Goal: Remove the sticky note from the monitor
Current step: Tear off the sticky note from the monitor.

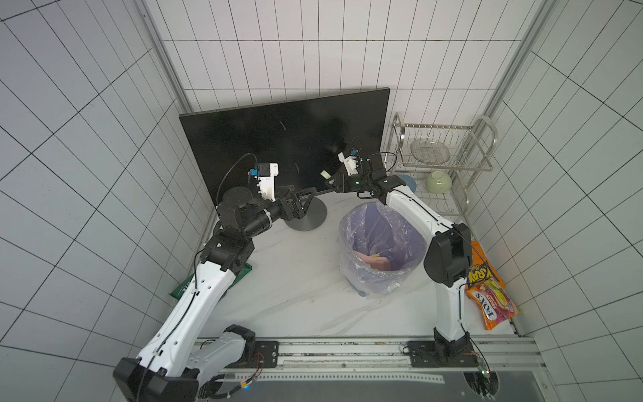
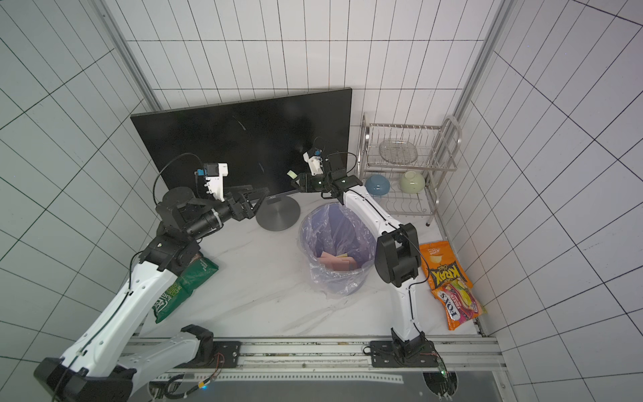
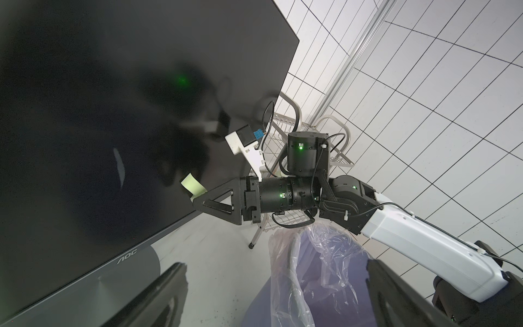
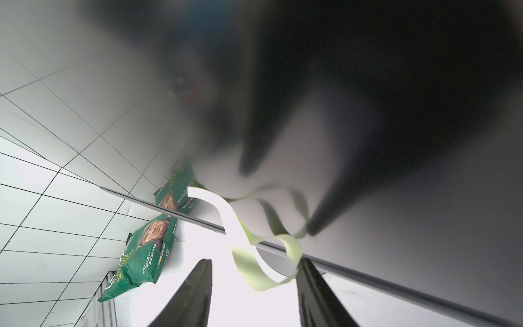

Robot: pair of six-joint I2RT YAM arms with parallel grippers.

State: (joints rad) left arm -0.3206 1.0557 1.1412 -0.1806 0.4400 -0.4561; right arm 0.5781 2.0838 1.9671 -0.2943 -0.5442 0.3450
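Left arm (image 1: 195, 299) nearest, 7 o'clock | left gripper (image 1: 306, 203) wide open, held clear | monitor (image 1: 278, 139) 11 o'clock | sticky note (image 3: 192, 184) curled at screen's 4 o'clock edge | right gripper (image 4: 254, 263) jaws apart astride it, likely to pinch | bin (image 1: 382, 243) 6 o'clock of note, for drop

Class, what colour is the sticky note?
Pale yellow-green; the sticky note shows best in the right wrist view.

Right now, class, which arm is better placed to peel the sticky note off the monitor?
Right. The right gripper, open, brackets the curled sticky note near the lower edge of the monitor; the left gripper sits open by the round base, away from it.
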